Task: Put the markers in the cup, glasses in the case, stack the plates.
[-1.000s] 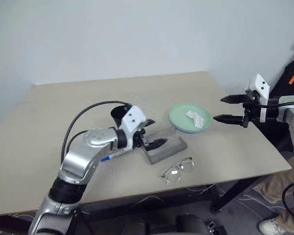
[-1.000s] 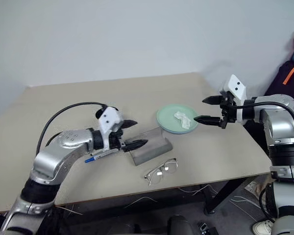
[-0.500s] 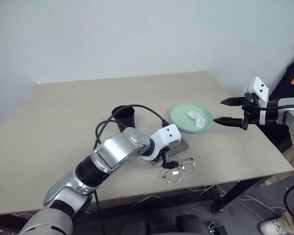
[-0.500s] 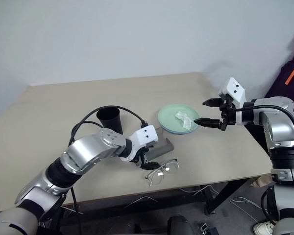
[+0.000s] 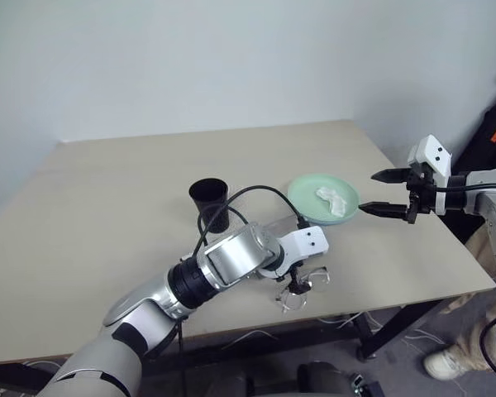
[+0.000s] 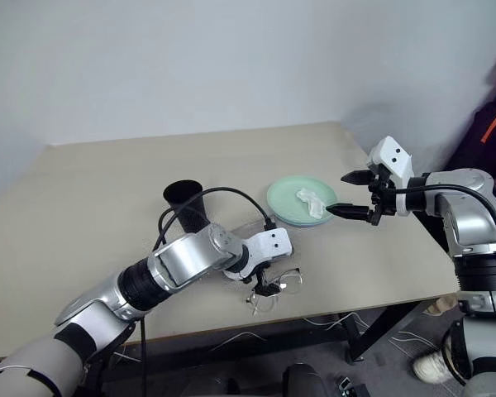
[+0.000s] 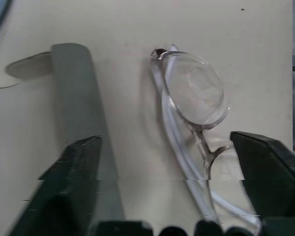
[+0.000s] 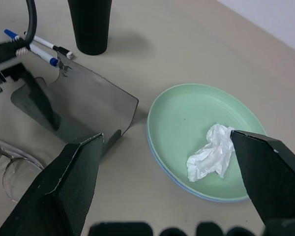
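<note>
The glasses lie folded on the counter near its front edge, low and centre in the left eye view, just in front of the grey case. This is the glasses step: the left tool hangs directly over the frame, its two black fingers spread with one lens and the bridge between them, one finger next to the case wall, the other on the far side of the frame. I cannot see that either finger touches the wire yet.

The next move, as I judge it, calls for a short drop and a gentle close across the bridge or lens rim, then a lift and a small carry into the open case just beside. The thin frame could slip or twist if pinched off-centre.

Outward from there, the black cup stands upright behind the case, with the two markers lying on the counter beside it, not yet in it. The mint green plate sits on the blue one to the right of centre, a crumpled tissue on top. The right tool hovers spread and empty by the plates' right edge.
</note>
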